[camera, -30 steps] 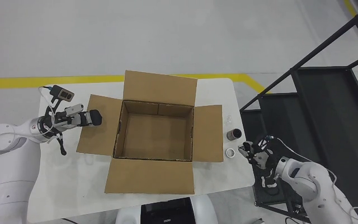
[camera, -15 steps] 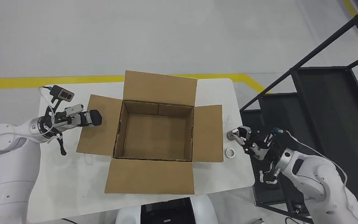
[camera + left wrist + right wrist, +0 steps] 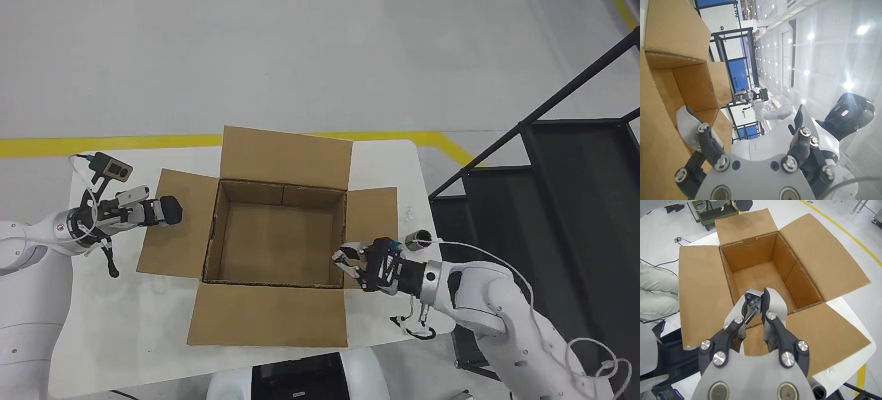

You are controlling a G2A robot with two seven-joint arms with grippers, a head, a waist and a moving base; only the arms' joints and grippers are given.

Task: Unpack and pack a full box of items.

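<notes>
- right claw [image 3: 755, 300], nearest us: clamped tight on a metal block [image 3: 753, 303], at the right rim of the box [image 3: 753, 249].
- box open, flaps spread, on the table [image 3: 400, 160].
- left claw [image 3: 170, 210]: we note it wide open, holding nothing, over the left flap [image 3: 180, 245].

Top cam looks down, L wrist up, R wrist down; all share box [image 3: 280, 245].

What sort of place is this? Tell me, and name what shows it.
Probably a factory hall or robot lab: a painted floor with a yellow line, a black rack, and a high ceiling with rows of lamps.
</notes>
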